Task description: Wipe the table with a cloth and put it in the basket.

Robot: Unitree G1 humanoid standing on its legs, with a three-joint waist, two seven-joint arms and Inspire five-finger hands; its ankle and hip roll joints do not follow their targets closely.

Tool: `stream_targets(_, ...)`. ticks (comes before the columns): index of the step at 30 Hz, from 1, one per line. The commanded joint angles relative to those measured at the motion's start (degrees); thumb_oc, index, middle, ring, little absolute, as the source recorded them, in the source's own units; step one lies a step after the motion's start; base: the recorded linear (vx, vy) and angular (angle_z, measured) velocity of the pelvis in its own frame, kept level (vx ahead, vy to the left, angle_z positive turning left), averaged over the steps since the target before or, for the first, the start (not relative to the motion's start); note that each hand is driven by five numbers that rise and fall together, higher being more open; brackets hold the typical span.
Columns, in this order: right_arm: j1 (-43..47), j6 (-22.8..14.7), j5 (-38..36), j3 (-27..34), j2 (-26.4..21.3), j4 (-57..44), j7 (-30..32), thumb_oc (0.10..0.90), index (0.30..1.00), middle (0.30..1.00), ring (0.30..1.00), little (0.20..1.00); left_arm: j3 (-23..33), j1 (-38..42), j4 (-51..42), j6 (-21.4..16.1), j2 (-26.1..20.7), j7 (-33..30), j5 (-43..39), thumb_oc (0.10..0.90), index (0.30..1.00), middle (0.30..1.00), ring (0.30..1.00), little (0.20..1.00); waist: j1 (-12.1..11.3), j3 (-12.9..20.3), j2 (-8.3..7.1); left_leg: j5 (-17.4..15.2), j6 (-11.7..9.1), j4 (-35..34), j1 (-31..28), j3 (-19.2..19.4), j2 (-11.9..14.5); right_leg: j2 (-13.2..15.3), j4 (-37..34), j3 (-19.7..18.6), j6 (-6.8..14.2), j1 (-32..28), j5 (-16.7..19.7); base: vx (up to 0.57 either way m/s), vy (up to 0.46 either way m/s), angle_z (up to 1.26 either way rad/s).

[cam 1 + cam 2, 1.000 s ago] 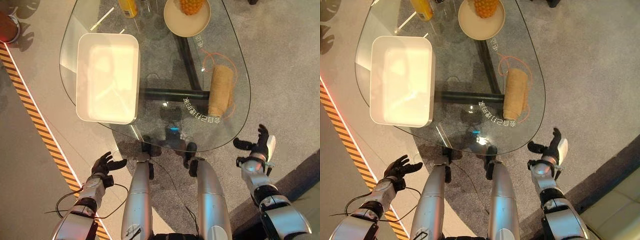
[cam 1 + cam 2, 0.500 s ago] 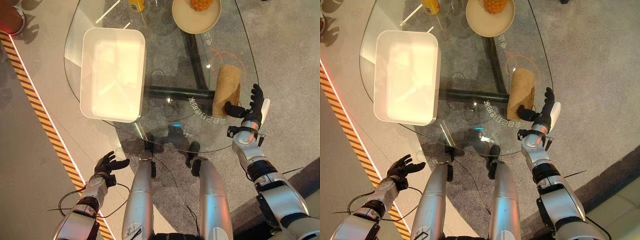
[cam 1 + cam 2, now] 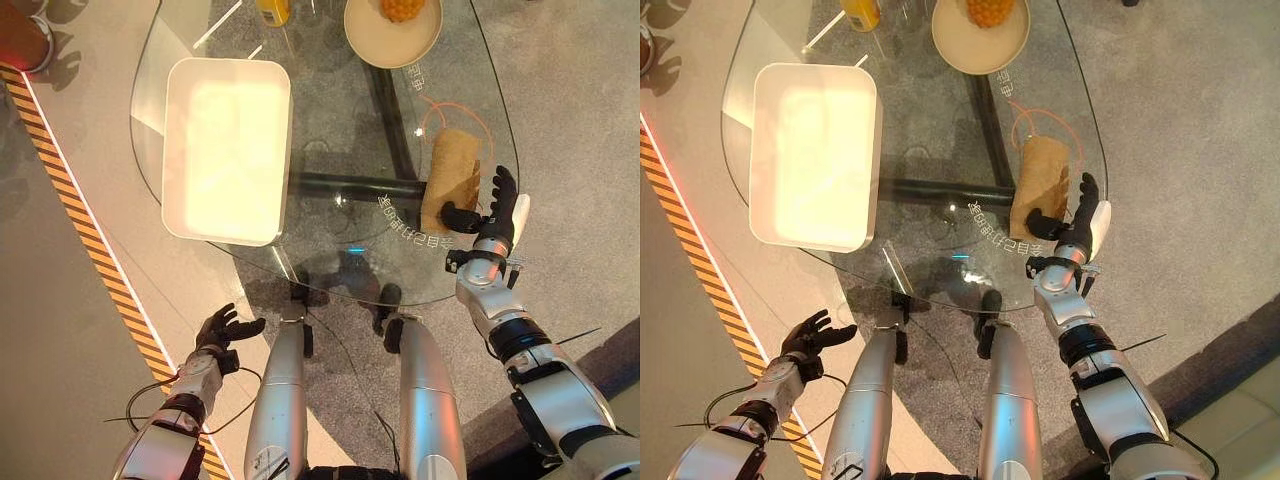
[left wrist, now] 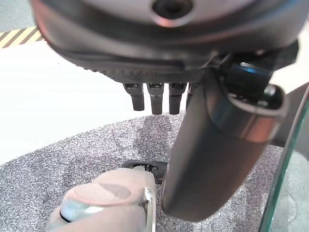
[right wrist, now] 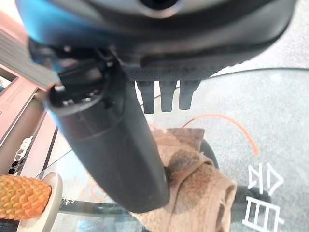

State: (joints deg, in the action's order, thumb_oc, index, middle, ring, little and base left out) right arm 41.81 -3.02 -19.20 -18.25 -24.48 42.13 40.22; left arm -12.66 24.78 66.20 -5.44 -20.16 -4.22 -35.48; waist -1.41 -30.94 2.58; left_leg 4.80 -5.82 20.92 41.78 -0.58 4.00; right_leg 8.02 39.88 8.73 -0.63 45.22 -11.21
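Observation:
A brown rolled cloth [image 3: 451, 178] lies on the right part of the glass table [image 3: 330, 130]. My right hand [image 3: 492, 216] is at the cloth's near end, open: its thumb [image 5: 113, 145] rests over the cloth [image 5: 205, 191] and its straight fingers [image 5: 164, 99] run along the cloth's right side by the table edge. A white rectangular basket [image 3: 167, 150] stands empty on the left part of the table. Below and left of the table's near edge, my left hand [image 3: 223, 329] hangs open over the floor.
A beige plate [image 3: 372, 38] with an orange scaly fruit [image 5: 23, 197] stands at the table's far side, a yellow bottle [image 3: 272, 9] left of it. A thin orange cord [image 3: 432, 105] loops round the cloth. Yellow-black floor tape [image 3: 88, 245] runs along the left.
My right hand rose from below the table's near right edge to the cloth's near end, and its thumb has come onto the cloth. The left hand has barely moved.

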Motion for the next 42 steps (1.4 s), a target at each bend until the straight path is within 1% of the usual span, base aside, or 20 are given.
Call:
stream_targets(1, 0.97, -1.77, 0.41, -1.25, -2.4, -6.12, 2.61, 0.8, 0.9, 0.9, 0.9, 0.9, 0.48, -2.98, 0.44, -1.5, 1.18, -1.7, -1.83, 0.8, 0.9, 0.9, 0.9, 0.9, 0.57, 1.15, 1.42, -6.87, 2.81, 7.24, -0.26, 2.62, -3.26, -1.99, -8.99, -2.07, 1.52, -2.81, 5.46, -0.01, 0.037, 0.0)
stream_targets(4, 0.82, -1.7, 0.11, -1.57, -1.94, -7.59, 2.73, 0.8, 0.9, 0.9, 0.9, 0.9, 0.44, -3.35, 0.22, -1.78, 1.71, -1.92, -1.9, 0.8, 0.9, 0.9, 0.9, 0.9, 0.63, 1.15, 1.53, -6.66, 2.78, 6.64, -0.66, 2.92, -3.25, -1.98, -9.36, -2.05, 1.44, -3.07, 5.49, 0.0, 0.011, 0.0)
stream_targets(8, -1.1, -2.83, -0.36, -0.99, -1.07, -12.01, 5.06, 0.8, 0.9, 0.9, 0.9, 0.9, 0.71, -4.11, 0.03, -2.19, 2.05, -1.98, -2.0, 0.8, 0.9, 0.9, 0.9, 0.9, 1.0, 1.15, 1.29, -6.51, 2.71, 6.18, -1.19, 3.33, -3.2, -2.17, -9.62, -2.09, 1.37, -3.49, 5.47, 0.0, 0.0, 0.0)
stream_targets(12, -3.66, -3.52, 1.31, 0.49, -0.71, -16.11, 8.57, 0.8, 0.9, 0.9, 0.9, 0.9, 1.03, -4.58, -0.4, -2.33, 2.27, -2.26, -2.43, 0.8, 0.9, 0.9, 0.9, 0.9, 1.63, 1.15, 0.99, -6.44, 2.79, 5.89, -1.24, 3.61, -3.01, -2.5, -9.61, -2.35, 1.42, -3.37, 5.46, 0.0, 0.0, 0.0)
stream_targets(16, -5.85, -4.32, 3.15, 2.16, -1.4, -18.76, 10.85, 0.8, 0.9, 0.9, 0.9, 0.9, 1.49, -5.53, -0.79, -2.68, 2.23, -2.2, -2.54, 0.8, 0.9, 0.9, 0.9, 0.9, 2.05, 1.15, 0.78, -6.46, 2.92, 5.69, -1.34, 3.73, -2.82, -2.61, -9.72, -2.5, 1.55, -3.38, 5.55, 0.0, 0.0, 0.0)
stream_targets(21, -8.19, -5.69, 5.51, 4.69, -2.28, -21.21, 11.83, 0.8, 0.9, 0.9, 0.9, 0.9, 2.16, -6.44, -1.05, -2.9, 2.11, -2.26, -2.55, 0.8, 0.9, 0.9, 0.9, 0.9, 2.58, 1.15, 0.37, -6.64, 3.12, 5.59, -1.52, 3.78, -2.67, -2.93, -9.71, -2.68, 1.71, -3.42, 5.66, 0.01, 0.0, -0.05)
stream_targets(25, -9.37, -6.49, 5.24, 5.97, -2.66, -21.88, 10.58, 0.8, 0.9, 0.9, 0.9, 0.9, 2.41, -6.35, -1.37, -2.53, 1.81, -2.57, -2.46, 0.8, 0.9, 0.9, 0.9, 0.9, 2.86, 1.15, 0.02, -6.72, 3.24, 5.66, -1.44, 3.78, -2.56, -3.07, -9.75, -2.77, 1.89, -3.4, 5.78, 0.0, 0.0, 0.0)
stream_targets(27, -9.76, -6.06, 5.07, 6.02, -2.59, -22.05, 9.38, 0.8, 0.9, 0.9, 0.9, 0.9, 2.54, -6.27, -1.79, -2.19, 1.71, -2.77, -2.33, 0.8, 0.9, 0.9, 0.9, 0.9, 2.92, 1.15, -0.11, -6.77, 3.27, 5.81, -1.3, 3.76, -2.54, -3.06, -9.8, -2.77, 1.95, -3.34, 5.87, 0.0, 0.0, 0.0)
stream_targets(34, -10.51, -5.57, 4.12, 4.39, -1.7, -22.65, 6.11, 0.8, 0.9, 0.9, 0.9, 0.9, 2.46, -6.61, -2.45, -1.96, 1.71, -2.73, -2.13, 0.8, 0.9, 0.9, 0.9, 0.9, 2.91, 1.15, 0.04, -6.82, 3.37, 5.83, -1.25, 3.85, -2.68, -2.87, -9.98, -2.69, 1.9, -3.29, 5.92, 0.0, 0.0, 0.0)
stream_targets(42, -11.12, -2.96, 6.27, 1.31, 0.13, -26.98, 3.27, 0.8, 0.9, 0.9, 0.9, 0.9, 2.58, -6.68, -2.59, -1.95, 2.28, -3.06, -2.01, 0.8, 0.9, 0.9, 0.9, 0.9, 3.17, 1.15, 0.13, -6.48, 3.19, 5.4, -1.45, 4.08, -2.95, -2.86, -10.13, -2.79, 1.71, -3.29, 5.8, 0.0, 0.0, 0.0)
